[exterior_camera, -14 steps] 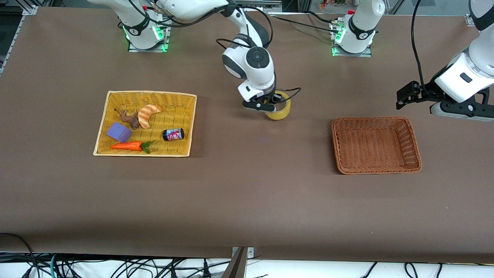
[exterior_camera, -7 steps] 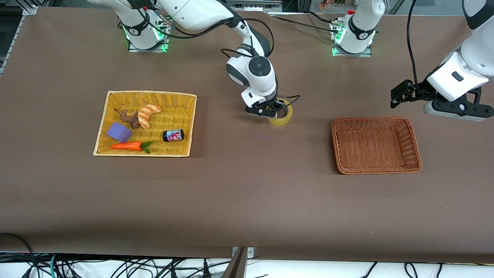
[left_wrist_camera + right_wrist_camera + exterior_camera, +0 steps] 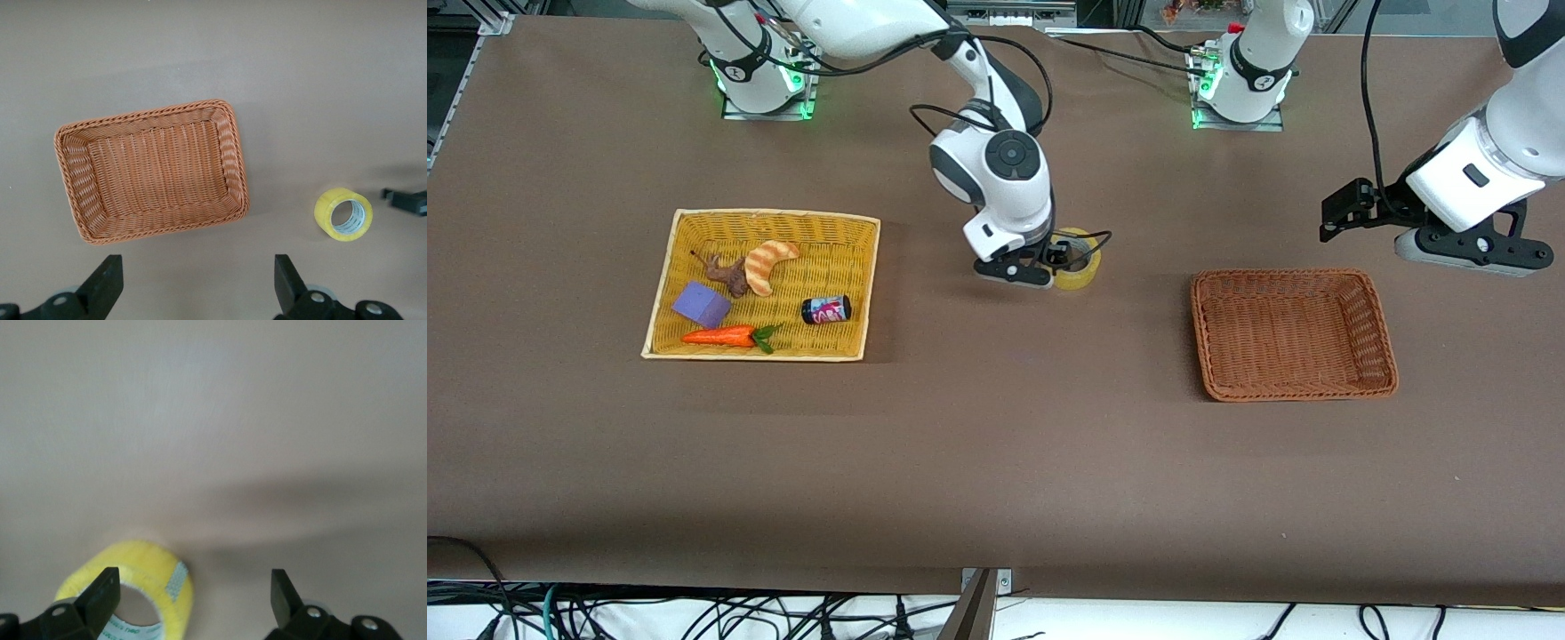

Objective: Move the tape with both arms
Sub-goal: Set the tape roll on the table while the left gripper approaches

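Front view shows the brown table (image 3: 996, 462) bare at six o'clock. Near centre, the right gripper (image 3: 1049, 267), fingers spread wide, partly hides the tape (image 3: 1083, 269) resting on the table. At three o'clock the left gripper (image 3: 1352, 209) hangs wide open above the brown basket (image 3: 1294, 387).

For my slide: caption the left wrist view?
Open left gripper above empty brown wicker basket, tape roll on table.
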Controlling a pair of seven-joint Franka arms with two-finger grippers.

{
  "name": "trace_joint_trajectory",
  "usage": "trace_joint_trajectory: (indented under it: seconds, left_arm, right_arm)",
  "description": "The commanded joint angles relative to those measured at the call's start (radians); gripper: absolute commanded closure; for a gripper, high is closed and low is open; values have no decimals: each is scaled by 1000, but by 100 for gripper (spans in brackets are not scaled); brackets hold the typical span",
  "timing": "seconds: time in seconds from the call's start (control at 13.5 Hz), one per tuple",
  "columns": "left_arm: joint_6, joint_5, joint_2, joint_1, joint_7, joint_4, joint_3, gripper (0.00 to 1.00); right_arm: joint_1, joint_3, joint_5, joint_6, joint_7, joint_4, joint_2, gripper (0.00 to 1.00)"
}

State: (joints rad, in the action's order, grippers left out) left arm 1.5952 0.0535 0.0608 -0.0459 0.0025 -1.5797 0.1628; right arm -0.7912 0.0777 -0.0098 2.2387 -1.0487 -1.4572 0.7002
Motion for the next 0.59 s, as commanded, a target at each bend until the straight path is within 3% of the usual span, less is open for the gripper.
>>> trace_joint_trajectory:
  seconds: [0.0,0.22,0.52]
  left_arm:
    - [-21,19,19,7,5,27,4,0]
    - [33,16,101,56,-3,46,11,0]
    - [124,8,224,153,-10,69,17,0]
  right_arm:
    - [102,11,5,-150,193,-23,-143,0]
    - [216,4,65,-328,505,-23,-261,0]
    - [233,-155,70,-529,757,-45,-422,0]
